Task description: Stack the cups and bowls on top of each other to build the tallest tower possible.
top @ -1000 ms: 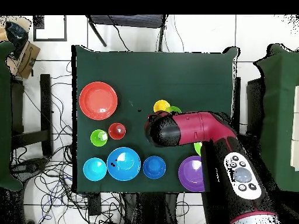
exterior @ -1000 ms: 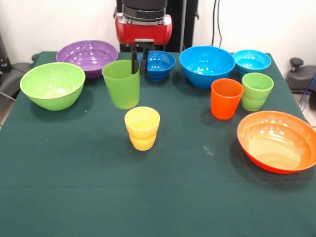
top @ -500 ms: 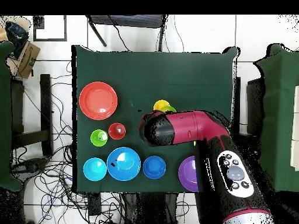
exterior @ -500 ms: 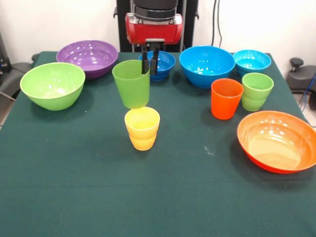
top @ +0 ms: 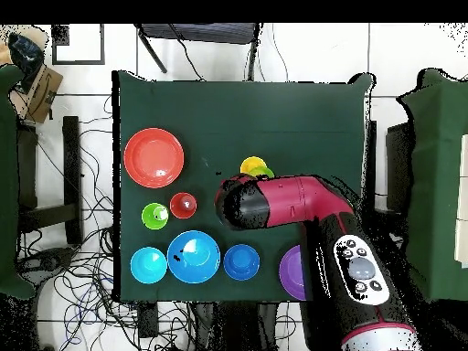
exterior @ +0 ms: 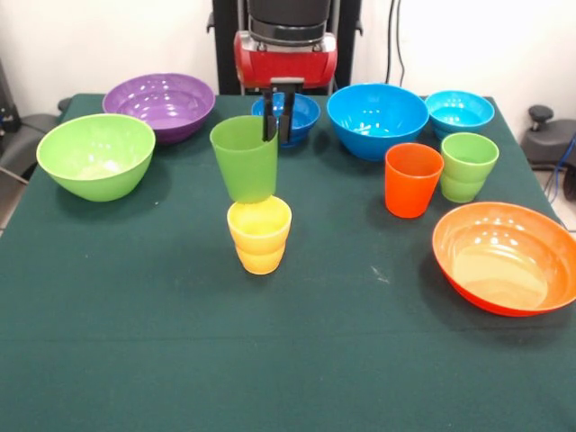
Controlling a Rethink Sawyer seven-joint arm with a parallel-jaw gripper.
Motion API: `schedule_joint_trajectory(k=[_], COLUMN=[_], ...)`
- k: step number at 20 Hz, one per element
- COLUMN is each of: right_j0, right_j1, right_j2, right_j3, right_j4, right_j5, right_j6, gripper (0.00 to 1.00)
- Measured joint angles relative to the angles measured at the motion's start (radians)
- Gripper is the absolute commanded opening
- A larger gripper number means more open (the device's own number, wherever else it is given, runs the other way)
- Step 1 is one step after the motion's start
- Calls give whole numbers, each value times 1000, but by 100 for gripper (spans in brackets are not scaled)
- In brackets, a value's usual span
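Pinched on the rim of the green cup [exterior: 245, 158], the gripper [exterior: 276, 115] has carried it off the table and sideways until it hangs just above the yellow cup [exterior: 259, 233] mid-table, so the first stacking looks close.

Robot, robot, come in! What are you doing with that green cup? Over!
Gripper shut on tall green plastic cup's rim. Cup held up, its base right over the yellow stepped plastic cup. Nothing in the way.
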State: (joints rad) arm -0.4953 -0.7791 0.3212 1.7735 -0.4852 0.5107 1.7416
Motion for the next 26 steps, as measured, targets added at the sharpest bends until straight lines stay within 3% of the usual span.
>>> schedule_joint_trajectory(k=[13, 26], right_j0=[7, 25], right_j1=[77, 87], right_j2=[-13, -25], right_j3=[-17, -18], right_j4=[18, 29], right_j5=[-56, -56], right_j6=[0, 0], gripper=[0, 0])
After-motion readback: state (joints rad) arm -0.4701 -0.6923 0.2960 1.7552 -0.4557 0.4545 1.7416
